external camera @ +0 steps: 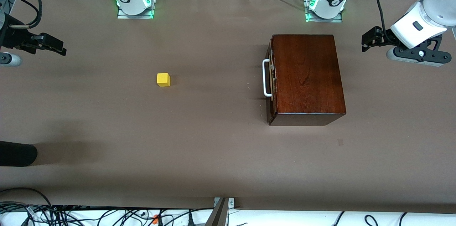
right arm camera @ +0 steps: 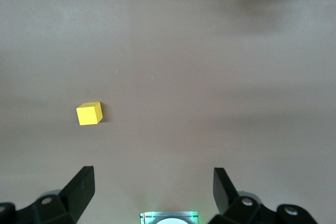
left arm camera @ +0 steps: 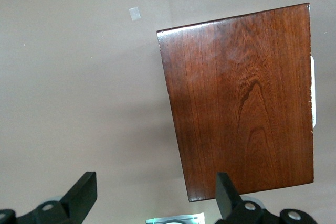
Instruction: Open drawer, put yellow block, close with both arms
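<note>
The yellow block sits alone on the brown table, toward the right arm's end; it also shows in the right wrist view as a yellow block. The dark wooden box stands toward the left arm's end. Its drawer is pushed in, with the white handle facing the block. My left gripper hangs open over the table beside the box, and the left wrist view looks down on the box top. My right gripper hangs open and holds nothing, over the table at the right arm's end.
A black rounded object juts in at the right arm's end, nearer to the front camera. A small pale patch lies on the table near the box. The arm bases glow green. Cables run along the near edge.
</note>
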